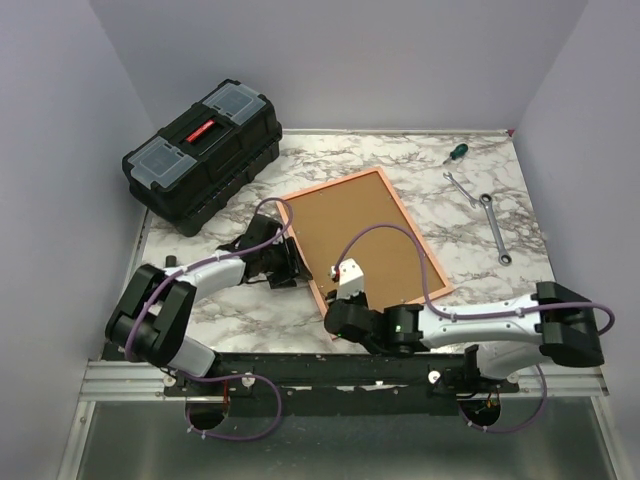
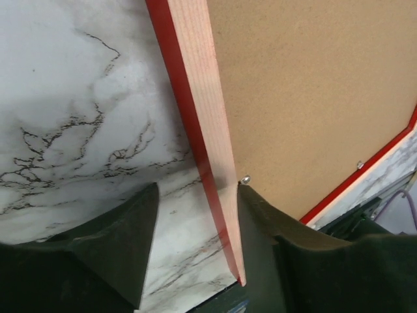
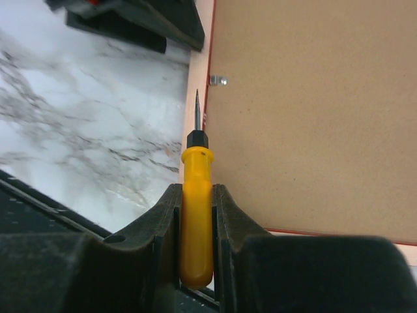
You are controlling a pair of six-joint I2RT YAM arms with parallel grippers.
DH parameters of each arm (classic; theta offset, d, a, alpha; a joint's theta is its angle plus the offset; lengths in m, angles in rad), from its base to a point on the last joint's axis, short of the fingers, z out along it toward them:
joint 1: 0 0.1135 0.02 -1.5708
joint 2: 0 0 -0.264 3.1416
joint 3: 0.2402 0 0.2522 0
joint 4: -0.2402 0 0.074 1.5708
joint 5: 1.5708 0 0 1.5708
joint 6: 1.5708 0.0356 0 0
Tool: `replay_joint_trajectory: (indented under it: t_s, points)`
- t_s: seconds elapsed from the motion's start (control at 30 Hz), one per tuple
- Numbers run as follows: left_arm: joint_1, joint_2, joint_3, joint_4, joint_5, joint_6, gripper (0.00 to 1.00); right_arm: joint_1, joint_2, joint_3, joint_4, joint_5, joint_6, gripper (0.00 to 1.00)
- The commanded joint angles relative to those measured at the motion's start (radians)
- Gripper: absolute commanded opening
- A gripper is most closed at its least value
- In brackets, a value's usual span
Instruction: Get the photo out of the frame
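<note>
While the frame (image 1: 330,186) lies mid-counter (image 1: 480,260) with its brown backing board (image 1: 365,240) up, the left end effector (image 2: 199,195) straddles one rail, jaws partly open, gripping nothing. The right end effector (image 3: 195,195) clamps a yellow-handled screwdriver (image 3: 195,228) beside that rail.

Red frame (image 1: 330,185) flat, face dwn, angled.

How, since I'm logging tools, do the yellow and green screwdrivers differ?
The yellow screwdriver is clamped in the right jaws, its tip beside the frame. The green screwdriver lies loose on the table, far from the frame. Handle colours: yellow versus green. Both are slim, straight tools.
</note>
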Motion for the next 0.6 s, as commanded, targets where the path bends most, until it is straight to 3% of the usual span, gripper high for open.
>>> replay_joint_trajectory:
  t_s: [0.0,0.1,0.2,0.57]
  points:
    - [-0.002,-0.046,0.04,-0.044,-0.041,0.038,0.6,-0.002,-0.115,0.021,0.002,0.045,-0.015,0.0]
    - [-0.001,-0.038,0.066,-0.054,-0.047,0.038,0.71,-0.004,-0.122,0.003,0.0,0.061,-0.011,0.0]
    - [0.0,0.011,0.104,-0.064,-0.049,0.036,0.7,-0.004,-0.1,-0.004,0.015,0.069,-0.01,0.0]
    - [-0.001,0.104,0.152,-0.084,-0.151,0.02,0.34,-0.005,-0.001,-0.03,0.097,0.072,-0.025,0.0]
